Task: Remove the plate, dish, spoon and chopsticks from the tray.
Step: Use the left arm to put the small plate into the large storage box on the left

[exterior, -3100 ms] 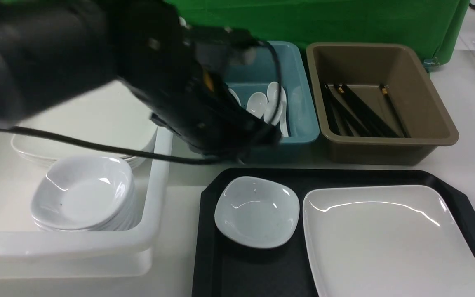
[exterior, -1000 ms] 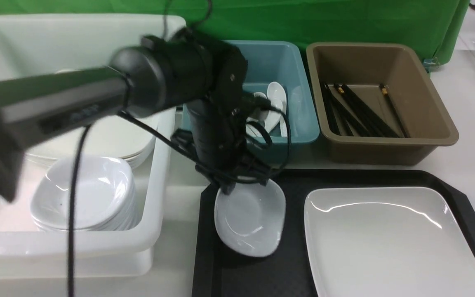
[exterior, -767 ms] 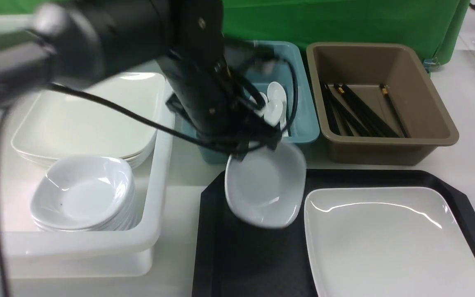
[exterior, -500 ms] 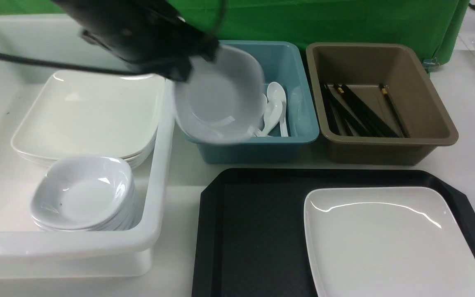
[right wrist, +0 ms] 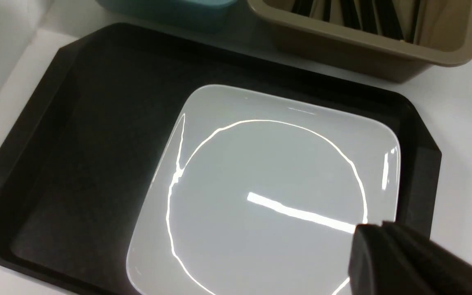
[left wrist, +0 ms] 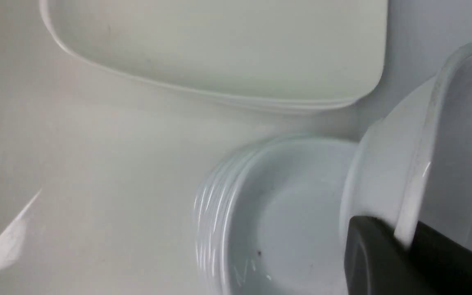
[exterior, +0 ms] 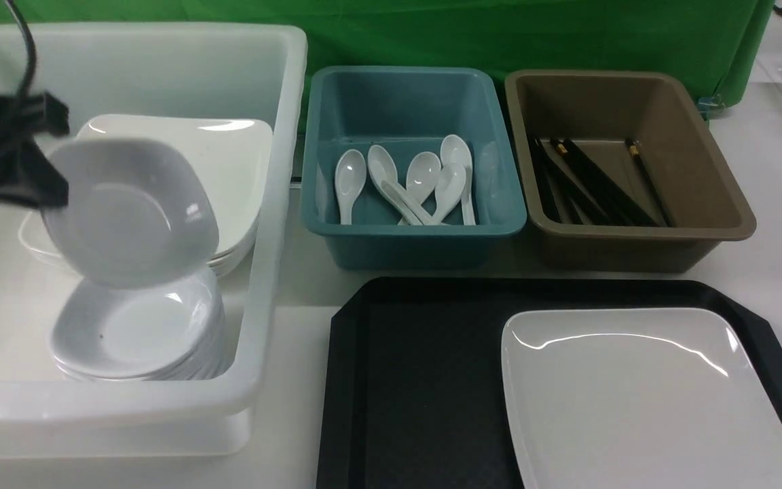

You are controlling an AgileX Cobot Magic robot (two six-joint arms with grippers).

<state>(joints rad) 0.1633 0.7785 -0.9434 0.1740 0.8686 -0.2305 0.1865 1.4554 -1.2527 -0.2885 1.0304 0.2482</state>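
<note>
Two tools shown. L. tool pinches the rim of one small white dish. The dish is held tilted, hollow side toward the front camera, directly over a stack of like dishes inside the white tub. A stack of larger plates lies just beyond this tool in the same tub. R. tool has its tips pressed together and grips nothing. It hangs over one corner of the plate; it is well clear of the glaze. The plate lies flat below the R. tool, on the half of the black tray farther from the L. tool. Forward of the R. tool, past the tray's far rim, two tubs stand side by side on the bench: a teal tub w/ several white spoons, nearer the L. tool, and a brown tub w/ black chopsticks.
</note>
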